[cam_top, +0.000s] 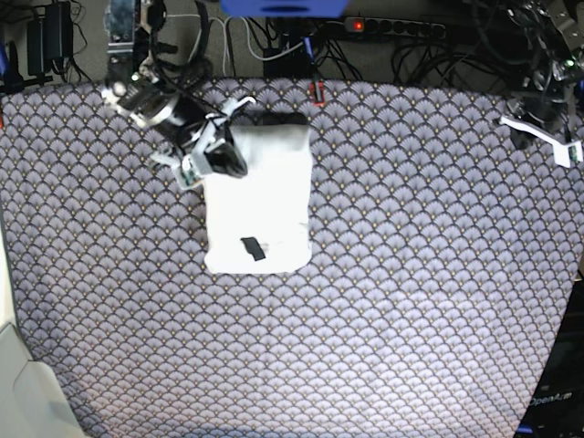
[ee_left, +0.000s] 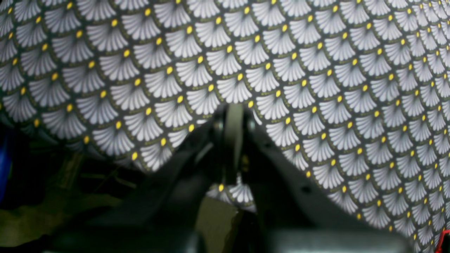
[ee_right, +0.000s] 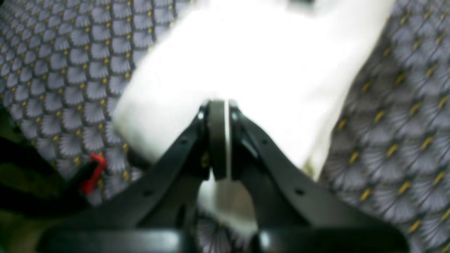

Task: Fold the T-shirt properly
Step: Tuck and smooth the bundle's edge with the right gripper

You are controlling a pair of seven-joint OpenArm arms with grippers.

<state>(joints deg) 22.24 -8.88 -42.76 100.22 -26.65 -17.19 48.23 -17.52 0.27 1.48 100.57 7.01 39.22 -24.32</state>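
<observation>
The T-shirt (cam_top: 258, 201) lies as a neat white rectangle on the patterned tablecloth (cam_top: 411, 274), plain side up, with a small black tag (cam_top: 253, 247) near its front edge. In the base view my right gripper (cam_top: 226, 157) is at the shirt's back left corner. From the right wrist its fingers (ee_right: 219, 105) are pressed together, shut, well above the blurred white T-shirt (ee_right: 267, 70), and I see no fold lifted by them. My left gripper (ee_left: 233, 109) is shut with nothing in it above bare tablecloth (ee_left: 316, 70), and its arm (cam_top: 538, 130) sits far off at the table's back right.
Cables and a power strip (cam_top: 392, 27) run along behind the table. A red clamp (cam_top: 316, 91) holds the cloth at the back edge, and a red clamp (ee_right: 93, 172) shows in the right wrist view. A beige surface (cam_top: 18, 383) sits at the front left corner.
</observation>
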